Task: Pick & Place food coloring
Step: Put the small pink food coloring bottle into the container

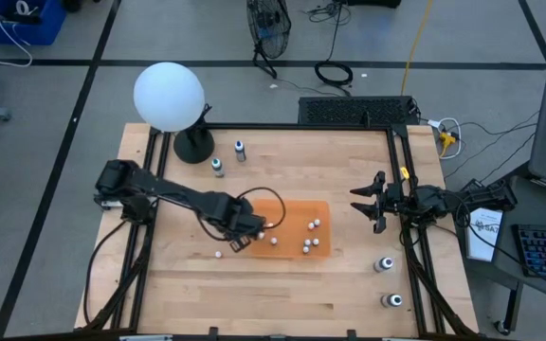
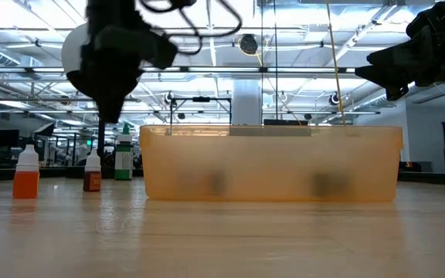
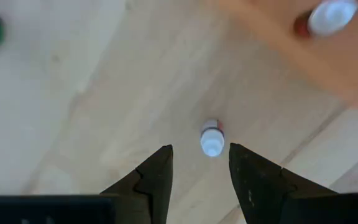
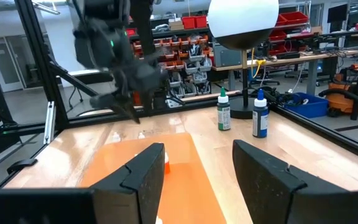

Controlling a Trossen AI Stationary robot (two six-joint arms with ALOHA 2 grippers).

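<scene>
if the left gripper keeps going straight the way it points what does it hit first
Most likely the small white-capped bottle standing on the wooden table just outside the orange tray. It sits just ahead of the left gripper, whose jaws stand apart with nothing between them. The remaining gap is unclear.

A tiny food coloring bottle with a white cap and red label stands upright on bare wood, just ahead of the gap between the left gripper's parted fingers, untouched. A second white-capped bottle sits farther beyond them.
</scene>
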